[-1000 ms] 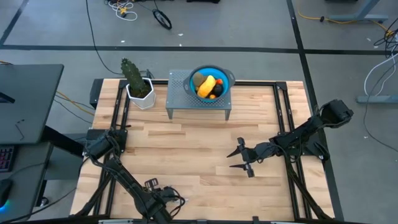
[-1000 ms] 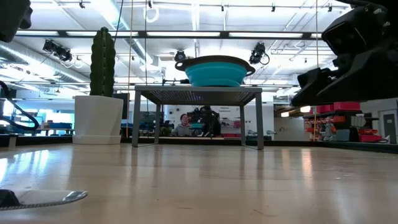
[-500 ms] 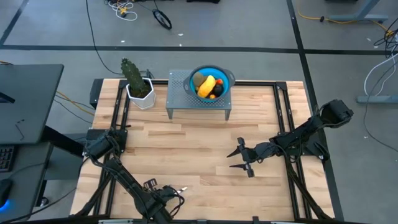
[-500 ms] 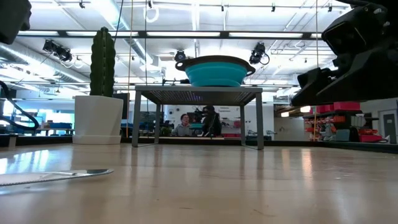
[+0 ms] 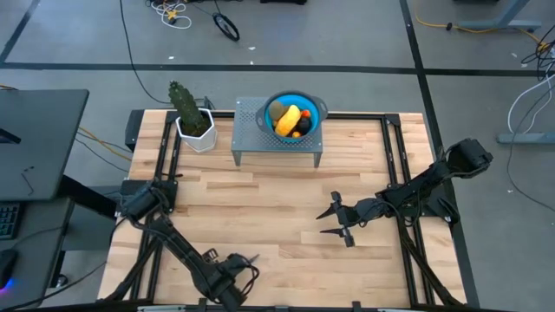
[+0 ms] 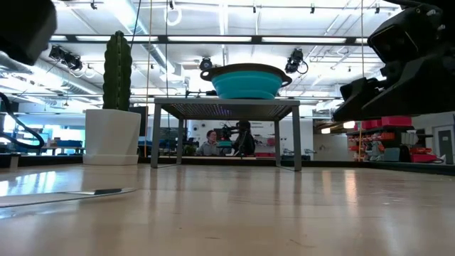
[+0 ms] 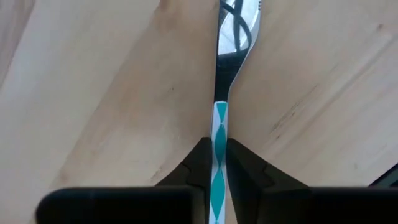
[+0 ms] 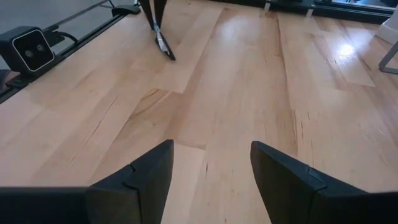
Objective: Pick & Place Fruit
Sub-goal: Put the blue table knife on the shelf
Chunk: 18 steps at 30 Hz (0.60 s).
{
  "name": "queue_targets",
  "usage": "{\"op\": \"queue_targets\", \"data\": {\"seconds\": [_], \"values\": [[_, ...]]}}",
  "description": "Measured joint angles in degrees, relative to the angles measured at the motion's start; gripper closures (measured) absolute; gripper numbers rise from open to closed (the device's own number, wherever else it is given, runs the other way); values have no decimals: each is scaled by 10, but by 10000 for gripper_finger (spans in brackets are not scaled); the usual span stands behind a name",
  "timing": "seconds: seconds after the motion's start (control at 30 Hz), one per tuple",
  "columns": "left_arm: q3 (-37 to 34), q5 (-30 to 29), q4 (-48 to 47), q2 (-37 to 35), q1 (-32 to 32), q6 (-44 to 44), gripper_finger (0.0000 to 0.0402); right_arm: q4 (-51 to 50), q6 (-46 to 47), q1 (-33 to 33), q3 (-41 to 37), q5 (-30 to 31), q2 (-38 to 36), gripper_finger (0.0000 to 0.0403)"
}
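Knife [image 7: 219, 137], pinched in left hand [image 7: 219, 163], is still at table [image 5: 260, 208] level.

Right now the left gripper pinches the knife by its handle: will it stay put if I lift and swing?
Probably stiff: in the left wrist view the knife runs straight out from the left gripper. It may pivot or slip, since the fingers clamp only the thin handle end. It looks light.

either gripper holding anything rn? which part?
Left gripper is shut on the thin silver knife, clamped on its blue-and-white patterned handle, near the table's front edge. Right gripper is open and empty over the table's right side.
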Motion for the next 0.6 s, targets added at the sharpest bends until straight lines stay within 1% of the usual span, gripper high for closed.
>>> {"op": "queue_targets", "data": {"seconds": [0.17,0.37,0.6], "values": [[0,-1,0,-1,9,1,357,0,0,0,0,0,0,179],[-1,-3,-5,-13,20,1,366,0,0,0,0,0,0,179],[-1,-1,-3,-20,26,-1,357,0,0,0,0,0,0,179]]}}
